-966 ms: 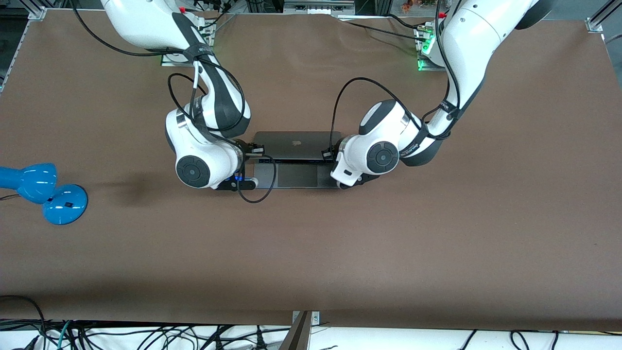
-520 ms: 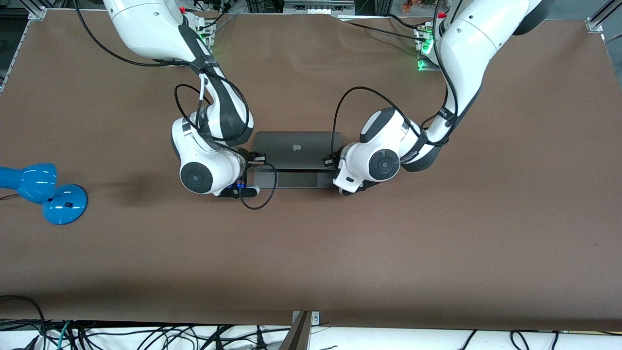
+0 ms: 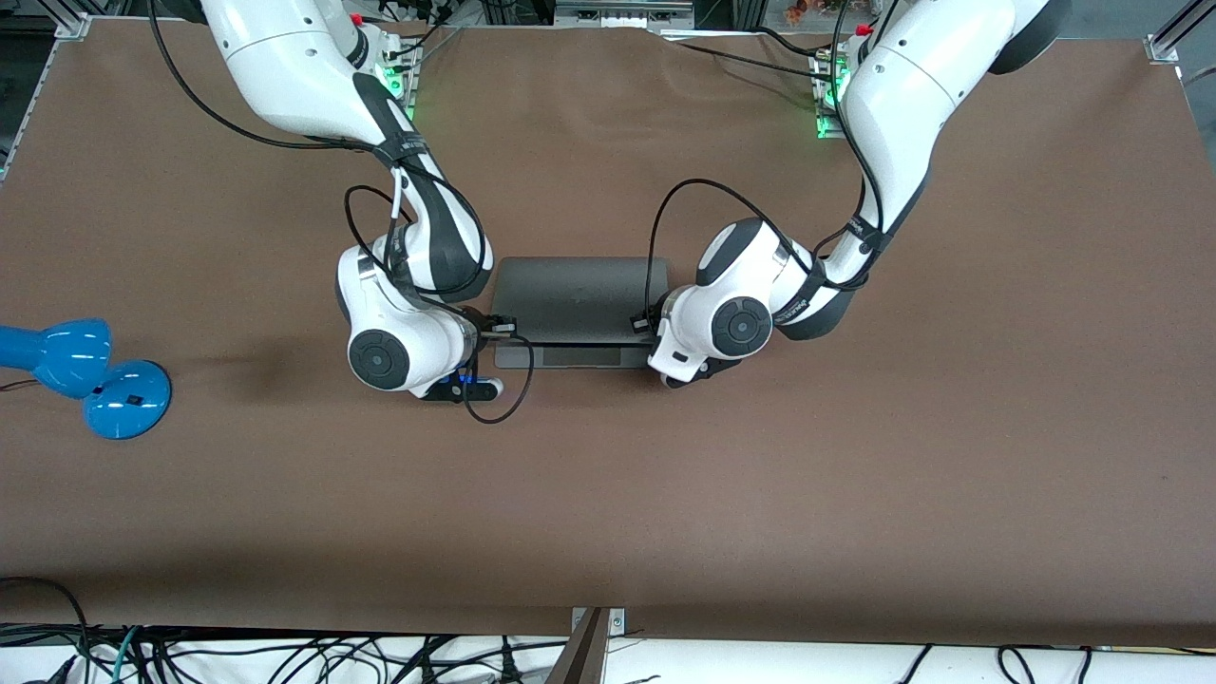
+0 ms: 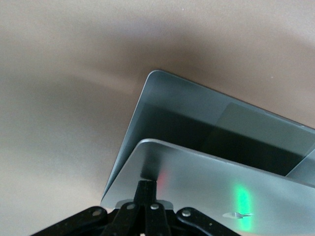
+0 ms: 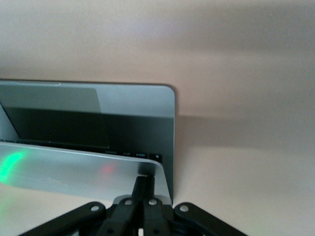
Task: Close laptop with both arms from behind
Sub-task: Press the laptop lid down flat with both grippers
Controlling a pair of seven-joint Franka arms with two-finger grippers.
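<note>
Front view: brown matte table [image 3: 855, 475]; grey metal laptop [image 3: 579, 294] mid-table, nearer the arms' edge, lid almost down. Right gripper [image 3: 502, 329] and left gripper [image 3: 640, 326] at the lid's two front corners. Glossy blue lamp [image 3: 85, 375] by the right arm's end edge.

Left wrist view: left gripper [image 4: 146, 189], fingers together, tips on the smooth lid.

Right wrist view: right gripper [image 5: 144, 182] likewise pressed together on the lid; black keys [image 5: 133, 154] visible underneath.
</note>
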